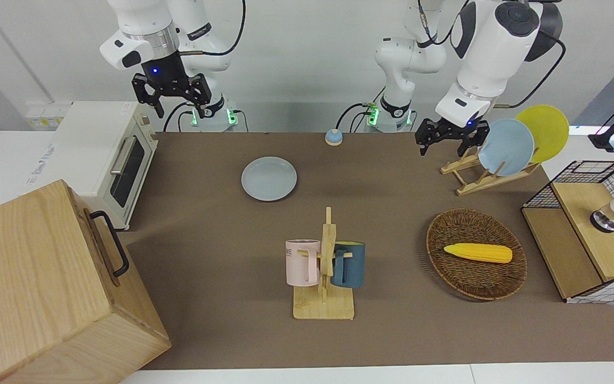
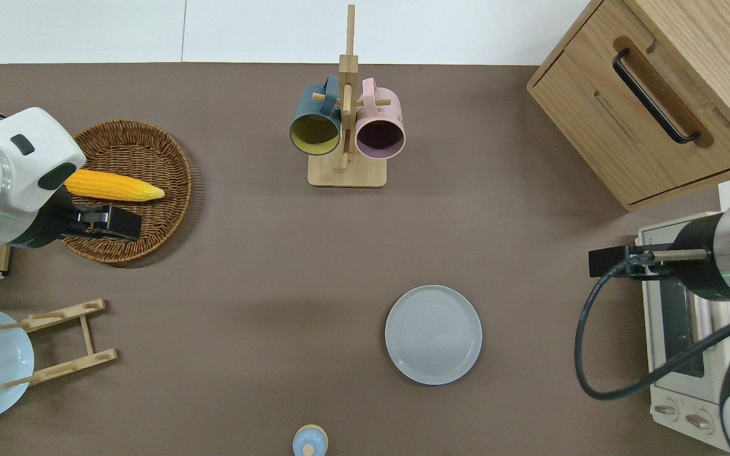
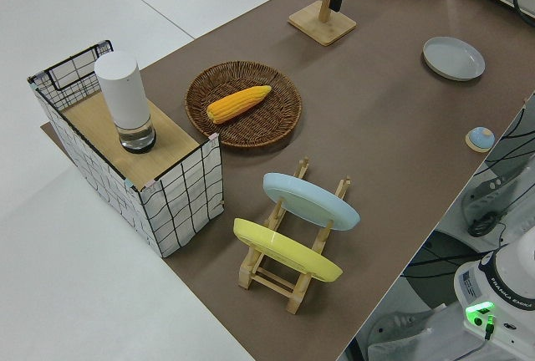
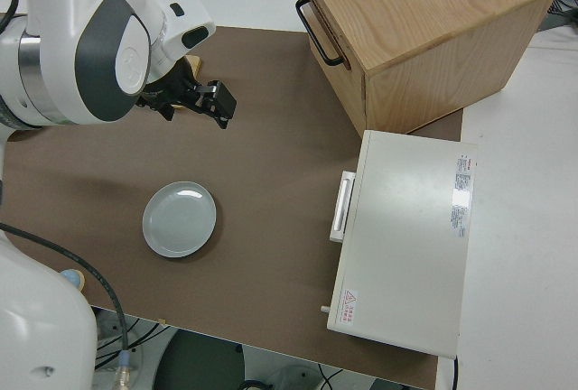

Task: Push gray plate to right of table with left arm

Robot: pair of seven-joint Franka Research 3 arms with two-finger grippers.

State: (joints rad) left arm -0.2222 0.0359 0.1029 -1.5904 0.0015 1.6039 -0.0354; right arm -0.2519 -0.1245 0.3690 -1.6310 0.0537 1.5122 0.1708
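Gray plate (image 2: 433, 334): flat on the table (image 2: 263, 266), untouched.
Left gripper (image 2: 115, 223): over the wicker basket (image 2: 168, 190), fingers apart, empty.
Right arm: parked.

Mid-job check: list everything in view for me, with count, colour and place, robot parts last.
gray plate: 1, pale gray-blue, flat on the table, toward the right arm's end
mug rack: 1, wood, holding a pink and a dark blue mug
basket: 1, brown wicker, holding a yellow corn cob
plate rack: 1, wood, holding a light blue and a yellow plate
cabinet: 1, wood
toaster oven: 1, white
left gripper: black, over the basket
right gripper: black, parked
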